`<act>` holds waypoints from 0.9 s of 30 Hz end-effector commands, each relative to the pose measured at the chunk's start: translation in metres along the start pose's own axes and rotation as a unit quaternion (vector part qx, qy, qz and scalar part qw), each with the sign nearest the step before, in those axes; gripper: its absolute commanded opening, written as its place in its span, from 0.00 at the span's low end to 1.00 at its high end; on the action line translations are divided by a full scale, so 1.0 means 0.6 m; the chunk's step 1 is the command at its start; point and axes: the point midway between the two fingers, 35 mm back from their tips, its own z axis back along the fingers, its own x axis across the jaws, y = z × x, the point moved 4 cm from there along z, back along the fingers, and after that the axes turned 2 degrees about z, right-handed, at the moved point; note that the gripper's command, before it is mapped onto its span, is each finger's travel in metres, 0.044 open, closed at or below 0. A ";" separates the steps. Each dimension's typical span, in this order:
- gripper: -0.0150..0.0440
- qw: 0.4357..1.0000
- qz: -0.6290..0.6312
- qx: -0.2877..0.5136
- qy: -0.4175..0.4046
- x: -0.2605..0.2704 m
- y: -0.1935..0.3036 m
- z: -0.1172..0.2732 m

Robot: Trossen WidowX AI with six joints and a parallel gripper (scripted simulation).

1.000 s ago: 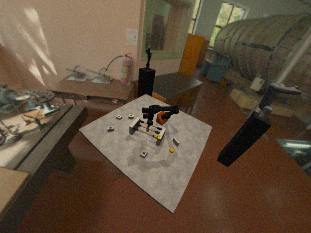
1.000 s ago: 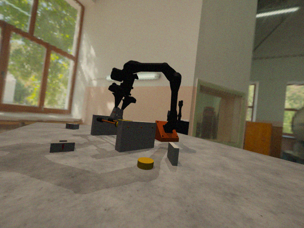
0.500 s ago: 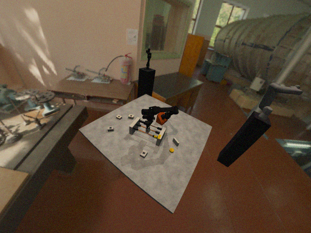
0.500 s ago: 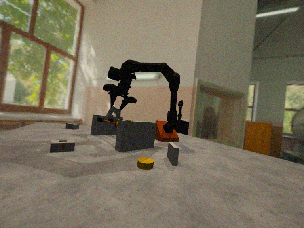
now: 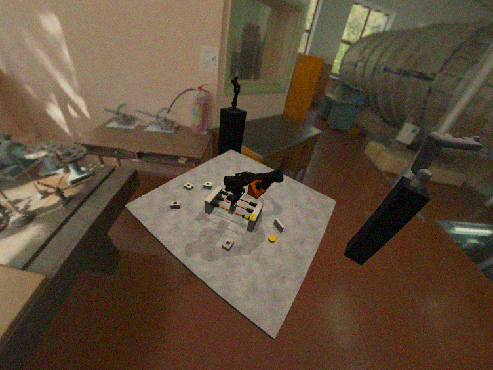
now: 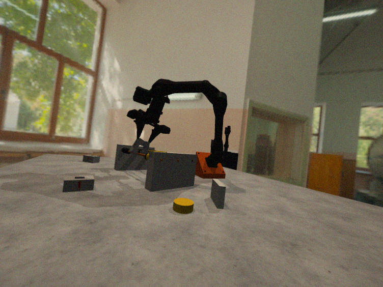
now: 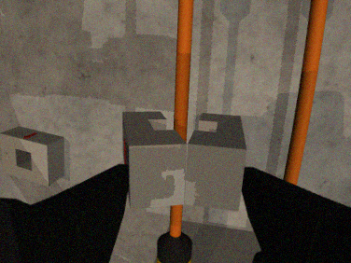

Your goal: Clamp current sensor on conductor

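Note:
My gripper [image 5: 235, 203] [image 6: 144, 140] [image 7: 186, 175] is shut on the grey split-core sensor [image 5: 233, 208] [image 6: 140, 144] [image 7: 156, 174]. The sensor's halves are spread on their far side, with a notch in each. In the wrist view the front orange conductor [image 5: 225, 208] [image 7: 183, 70] runs behind the sensor, seen between the open halves, and comes out below. Whether it lies inside the opening is unclear. This conductor's near end has a yellow sleeve [image 5: 246, 217], beside a yellow marker [image 5: 252, 216] with unreadable text. A red mark edges the sensor's left side; the arrow's direction is hidden.
A second orange conductor [image 7: 308, 79] runs close on the right. Grey end blocks [image 5: 251, 226] [image 6: 171, 172] hold the conductors. Several small holed blocks [image 5: 225, 247] [image 6: 69, 185] [image 7: 56, 160], a thin upright plate [image 5: 278, 225] [image 6: 218, 194] and a yellow disc [image 5: 271, 238] [image 6: 183, 202] stand around.

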 end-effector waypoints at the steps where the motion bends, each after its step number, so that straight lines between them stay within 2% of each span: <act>1: 0.25 1.000 -0.002 0.001 -0.002 0.001 0.001 -0.012; 17: 0.25 1.000 -0.001 0.003 -0.003 0.000 0.003 -0.053; 27: 0.25 1.000 0.000 0.001 -0.001 0.000 0.002 -0.046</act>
